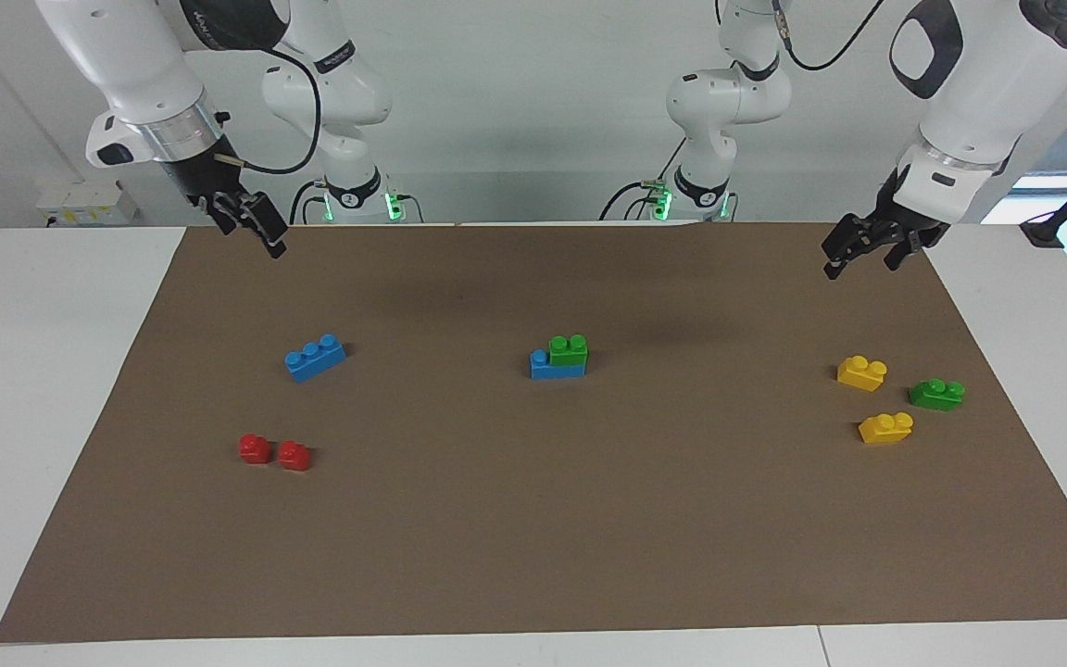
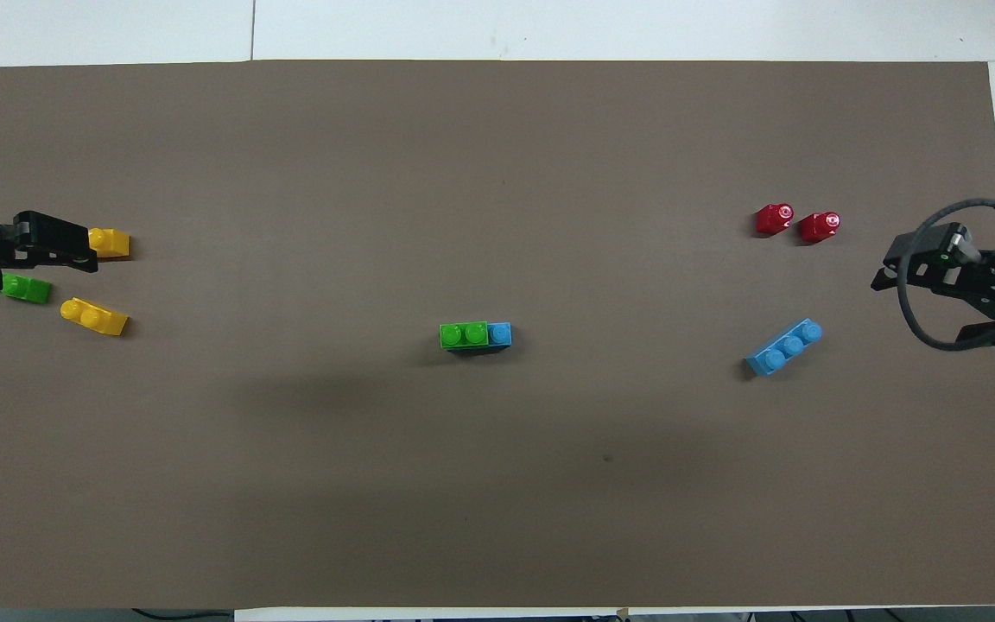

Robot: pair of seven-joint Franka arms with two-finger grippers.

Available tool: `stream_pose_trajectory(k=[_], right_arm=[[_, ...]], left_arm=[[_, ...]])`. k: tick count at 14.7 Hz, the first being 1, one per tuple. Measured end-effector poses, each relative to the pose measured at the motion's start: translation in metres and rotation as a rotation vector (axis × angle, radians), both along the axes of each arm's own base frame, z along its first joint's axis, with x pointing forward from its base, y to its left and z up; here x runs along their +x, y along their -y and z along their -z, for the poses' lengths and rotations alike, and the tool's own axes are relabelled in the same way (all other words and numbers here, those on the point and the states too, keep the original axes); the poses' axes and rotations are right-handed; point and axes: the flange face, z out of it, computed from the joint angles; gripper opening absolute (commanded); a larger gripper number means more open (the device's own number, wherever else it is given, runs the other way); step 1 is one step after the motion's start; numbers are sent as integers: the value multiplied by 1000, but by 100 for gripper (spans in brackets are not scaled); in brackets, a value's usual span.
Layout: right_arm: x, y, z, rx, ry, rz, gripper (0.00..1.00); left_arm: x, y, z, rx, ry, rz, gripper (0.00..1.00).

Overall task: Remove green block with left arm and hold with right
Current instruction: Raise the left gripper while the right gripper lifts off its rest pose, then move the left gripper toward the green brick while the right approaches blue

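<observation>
The green block (image 1: 569, 349) (image 2: 464, 334), bright green with two studs, sits on one end of a blue brick (image 1: 547, 367) (image 2: 500, 334) in the middle of the brown mat. My left gripper (image 1: 862, 265) (image 2: 48, 259) hangs open and empty in the air over the mat's edge at the left arm's end, above the yellow bricks. My right gripper (image 1: 252, 229) (image 2: 938, 298) hangs open and empty over the mat's edge at the right arm's end. Both are well away from the green block.
Two yellow bricks (image 1: 861, 371) (image 1: 885, 427) and a darker green brick (image 1: 937, 394) lie at the left arm's end. A loose blue three-stud brick (image 1: 315, 357) and two red pieces (image 1: 255, 448) (image 1: 294, 455) lie toward the right arm's end.
</observation>
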Motion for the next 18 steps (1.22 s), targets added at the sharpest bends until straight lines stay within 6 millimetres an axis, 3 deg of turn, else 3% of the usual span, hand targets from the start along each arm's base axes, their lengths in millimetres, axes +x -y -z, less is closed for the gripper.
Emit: stream_pose_trajectory(k=[4, 8, 12, 16, 18], right_arm=[[1, -12, 9, 116, -87, 421, 100], [2, -12, 44, 311, -213, 633, 100], [2, -13, 79, 466, -272, 722, 100], [3, -59, 110, 495, -316, 688, 100], [-1, -72, 126, 522, -342, 658, 100]], left_arm=[[-12, 15, 12, 6, -33, -132, 100], [-33, 74, 27, 28, -63, -314, 100], [-52, 133, 33, 29, -31, -658, 100], [-72, 188, 40, -9, 6, -1068, 100], [-81, 206, 42, -22, 9, -1192, 100]])
